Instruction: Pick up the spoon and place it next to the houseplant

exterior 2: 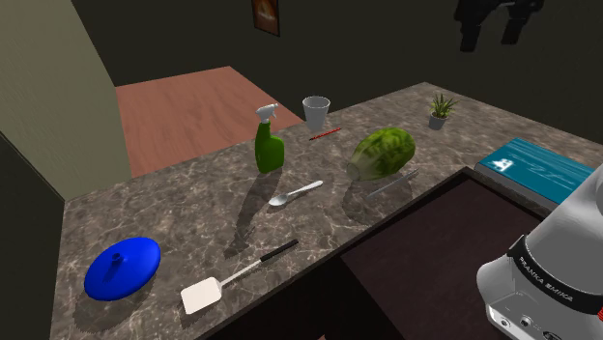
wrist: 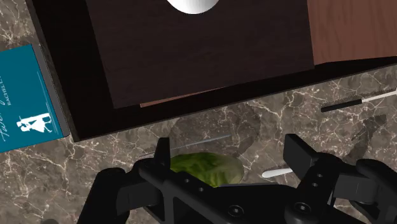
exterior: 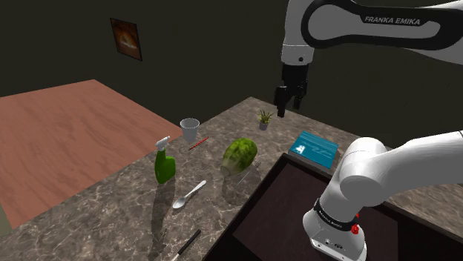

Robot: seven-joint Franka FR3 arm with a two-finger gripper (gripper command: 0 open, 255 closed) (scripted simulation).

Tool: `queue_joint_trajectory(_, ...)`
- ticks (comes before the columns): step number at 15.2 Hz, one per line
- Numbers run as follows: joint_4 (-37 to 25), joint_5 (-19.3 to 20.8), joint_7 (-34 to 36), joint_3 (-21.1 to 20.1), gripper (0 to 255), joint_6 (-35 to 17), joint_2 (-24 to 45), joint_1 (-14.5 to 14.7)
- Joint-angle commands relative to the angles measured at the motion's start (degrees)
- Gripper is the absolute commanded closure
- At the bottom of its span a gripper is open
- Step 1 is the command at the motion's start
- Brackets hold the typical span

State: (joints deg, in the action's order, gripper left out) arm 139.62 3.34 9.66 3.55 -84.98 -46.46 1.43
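Currently the spoon (exterior: 191,193) lies flat, handle pointing toward the lettuce (exterior: 240,156).

Home kitchen: marbled counter (exterior 2: 174,208) with spatula (exterior 2: 237,275) and spray bottle (exterior 2: 268,145).

The hand (exterior: 291,100) hangs high over the surface (exterior: 111,215) with its fingers apart and open air under it. The green lettuce (exterior: 240,156) is the biggest lump in the way. The spoon (exterior: 188,196) lies near the lettuce with bare surface all round it. The tall spray bottle (exterior: 164,162) stands just past the spoon from the lettuce. A bare patch lies between the lettuce and the houseplant (exterior: 263,119). The cup (exterior: 190,130) and red pencil (exterior: 198,142) sit well apart from the lettuce.
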Motion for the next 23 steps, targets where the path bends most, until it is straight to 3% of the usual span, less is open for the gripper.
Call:
queue_joint_trajectory(1, 0.0, 0.0, 0.0, 0.0, 0, 0.0, 0.0, 0.0)
queue_joint_trajectory(12, 10.9, -4.3, 5.6, -6.3, 0, -24.7, 9.7, 4.3)
queue_joint_trajectory(23, 11.0, -4.5, 12.3, -13.2, 0, -50.1, 30.9, 6.9)
